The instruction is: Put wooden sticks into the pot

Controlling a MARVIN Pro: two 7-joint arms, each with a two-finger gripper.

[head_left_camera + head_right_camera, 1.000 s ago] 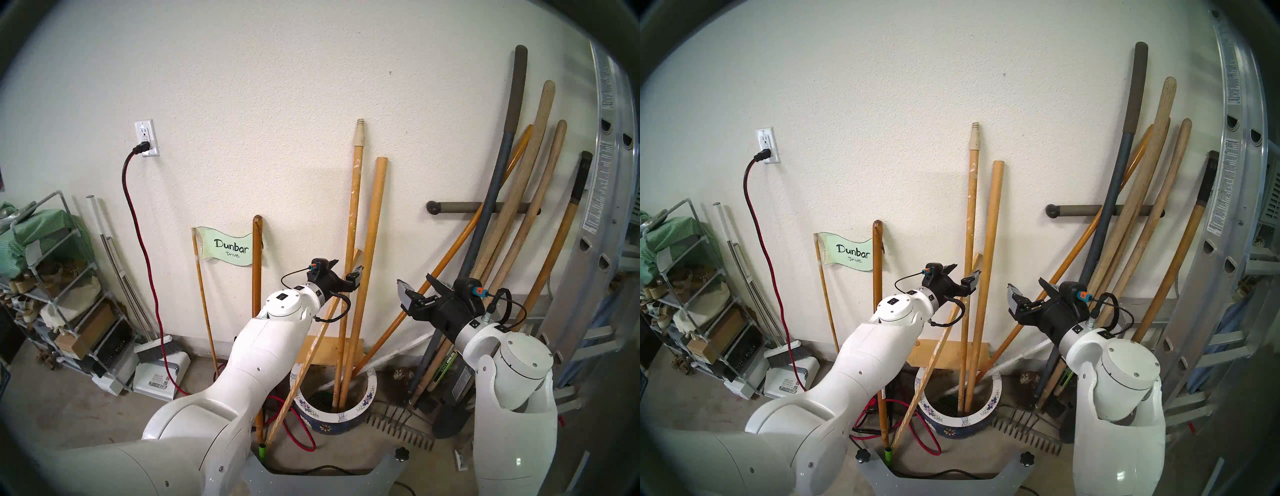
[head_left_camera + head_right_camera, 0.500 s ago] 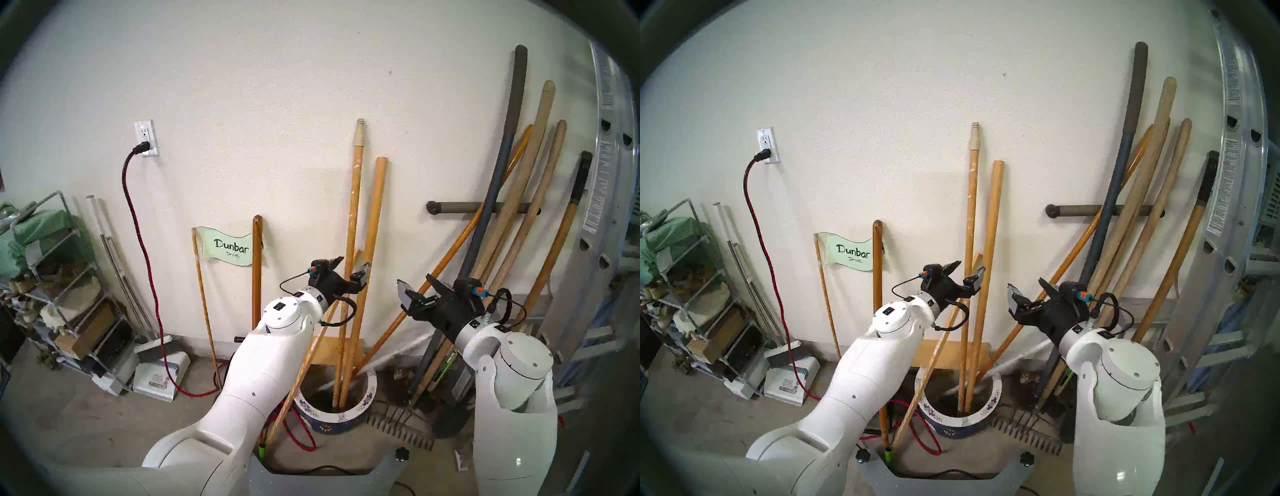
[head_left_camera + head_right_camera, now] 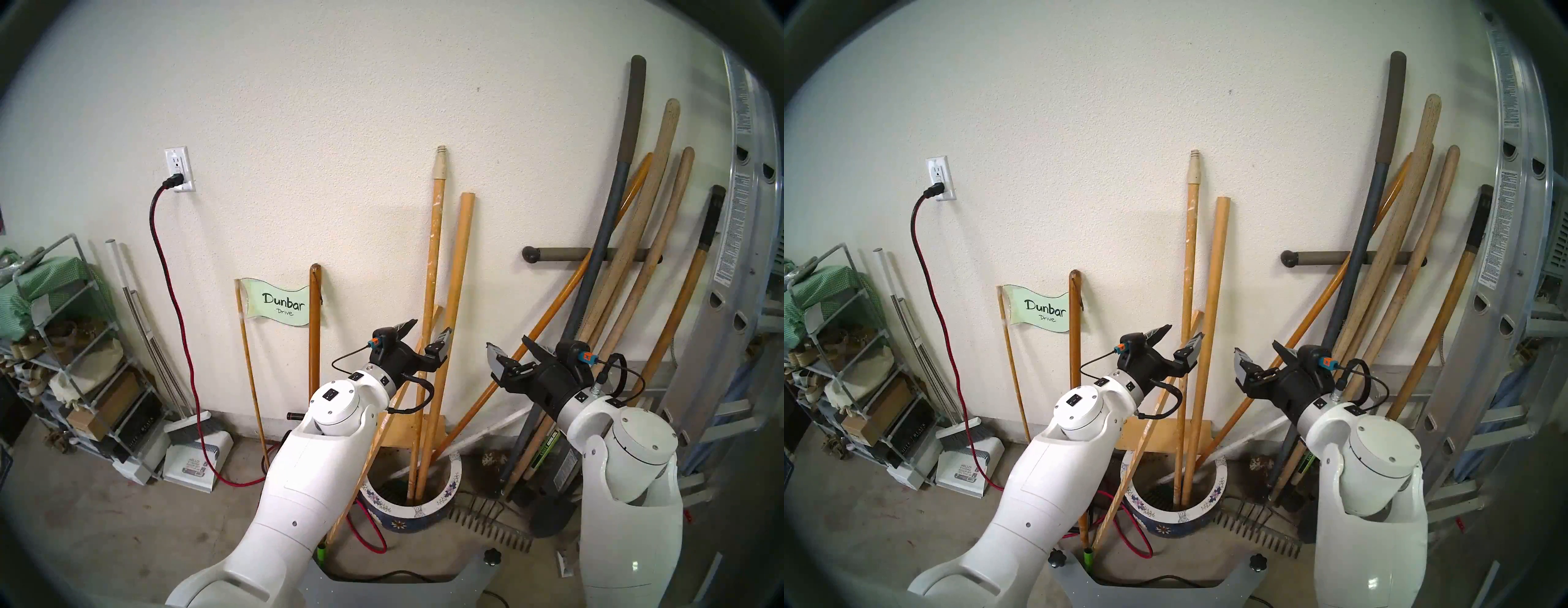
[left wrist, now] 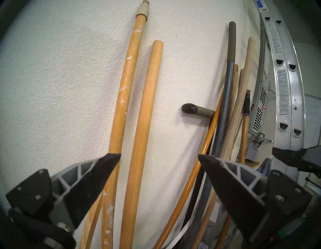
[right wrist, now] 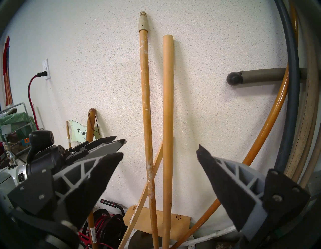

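Observation:
The blue pot (image 3: 453, 482) with a white flowered rim stands on the floor by the wall. A white-speckled pole (image 3: 432, 276) with a cream tip and a plain round dowel (image 3: 457, 276) stand in it, leaning on the wall. A thin slat (image 3: 352, 492) leans across the pot's left rim, its foot on the floor outside. My left gripper (image 3: 424, 334) is open and empty just in front of the poles, which show between its fingers (image 4: 225, 177) in the left wrist view. My right gripper (image 3: 514, 352) hangs open and empty to their right.
Long tool handles (image 3: 636, 254) and a ladder (image 3: 738, 254) lean at the right over a wall hook (image 3: 551, 254). A rake (image 3: 492, 533) lies right of the pot, a red cord (image 3: 369, 535) left of it. The Dunbar Drive sign (image 3: 282, 303) and a shelf rack (image 3: 63, 361) stand left.
My left arm's elbow has dropped and swung left, and its gripper has tilted upward while staying open by the poles. The sticks and right arm have not moved.

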